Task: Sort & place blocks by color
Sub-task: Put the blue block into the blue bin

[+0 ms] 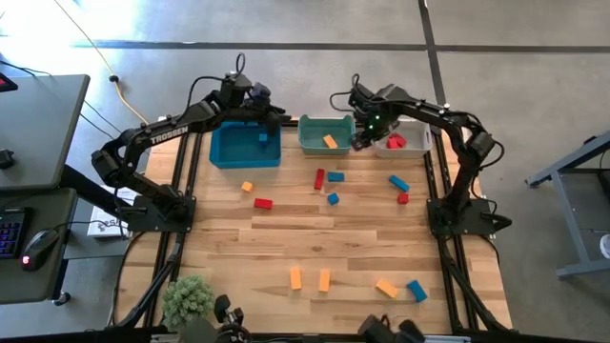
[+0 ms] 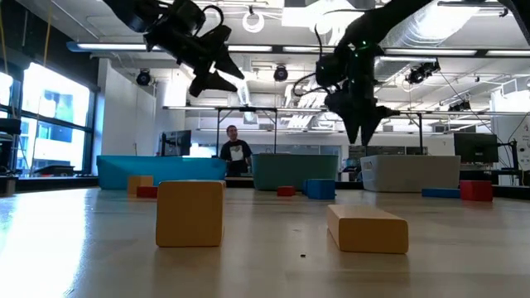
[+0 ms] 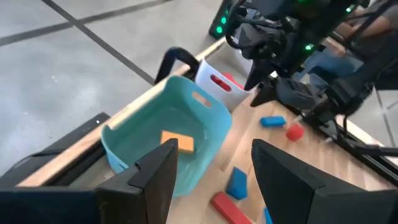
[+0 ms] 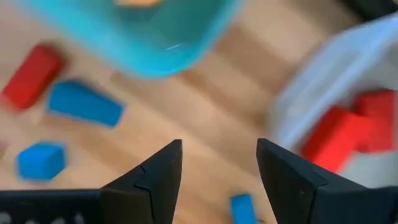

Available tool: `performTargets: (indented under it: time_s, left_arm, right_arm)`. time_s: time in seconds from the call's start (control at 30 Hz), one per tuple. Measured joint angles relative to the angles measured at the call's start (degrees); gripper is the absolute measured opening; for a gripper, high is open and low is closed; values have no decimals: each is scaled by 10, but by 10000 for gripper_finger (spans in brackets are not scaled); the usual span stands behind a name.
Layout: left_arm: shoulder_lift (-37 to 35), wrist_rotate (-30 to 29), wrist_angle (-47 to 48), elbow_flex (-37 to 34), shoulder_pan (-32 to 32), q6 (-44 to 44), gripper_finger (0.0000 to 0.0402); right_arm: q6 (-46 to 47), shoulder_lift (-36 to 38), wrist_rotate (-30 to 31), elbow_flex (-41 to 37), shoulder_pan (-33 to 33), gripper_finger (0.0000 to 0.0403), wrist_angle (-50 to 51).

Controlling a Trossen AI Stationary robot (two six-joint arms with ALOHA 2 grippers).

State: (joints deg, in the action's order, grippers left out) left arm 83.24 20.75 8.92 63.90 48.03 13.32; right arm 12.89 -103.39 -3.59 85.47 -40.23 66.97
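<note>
**A:** Where is the right gripper (image 1: pixel 363 143)?

**B:** It hangs above the gap between the teal bin (image 1: pixel 325 136) and the white bin (image 1: pixel 404 143), at the far edge of the counter (image 1: pixel 286 238). Its fingers (image 4: pixel 155 177) are spread apart with nothing between them; through the gap you see wood and a blue block lying on it below.

**A:** And the blocks near it?

**B:** Two red blocks (image 4: pixel 351 127) lie inside the white bin, off to one side of the fingers and not touching them. An orange block (image 1: pixel 330 141) lies in the teal bin. On the counter just in front of the bins are a red bar (image 1: pixel 319 178), a blue bar (image 1: pixel 335 176) and a small blue cube (image 1: pixel 333 198), all apart from the gripper.

**A:** The left gripper (image 1: pixel 262 107)?

**B:** It hovers over the far rim of the blue bin (image 1: pixel 246 148), fingers (image 3: pixel 155 180) parted and holding nothing. A blue block (image 1: pixel 263 139) sits in that bin below it.

**A:** What else lies loose?

**B:** An orange cube (image 1: pixel 247 187) and a red block (image 1: pixel 263 203) on the left; a blue bar (image 1: pixel 398 182) and a red cube (image 1: pixel 403 198) on the right. Near the front edge lie two orange bars (image 1: pixel 310 278), another orange block (image 1: pixel 386 288) and a blue block (image 1: pixel 416 290).
</note>
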Motion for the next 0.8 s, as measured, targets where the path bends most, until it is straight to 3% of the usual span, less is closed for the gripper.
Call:
performTargets:
  time_s: [0.3, 0.57, 0.8]
  left_arm:
    - [0, -6, 9, 0, -32, 34, 195]
    - [0, -11, 70, 0, -70, 64, 195]
    - [0, -80, 147, 0, -106, 71, 195]
  right_arm:
    - [-72, 0, -70, 0, 90, 193, 1]
    - [-149, 0, -74, 0, 147, 193, 1]
    - [-242, 0, -56, 0, 194, 193, -6]
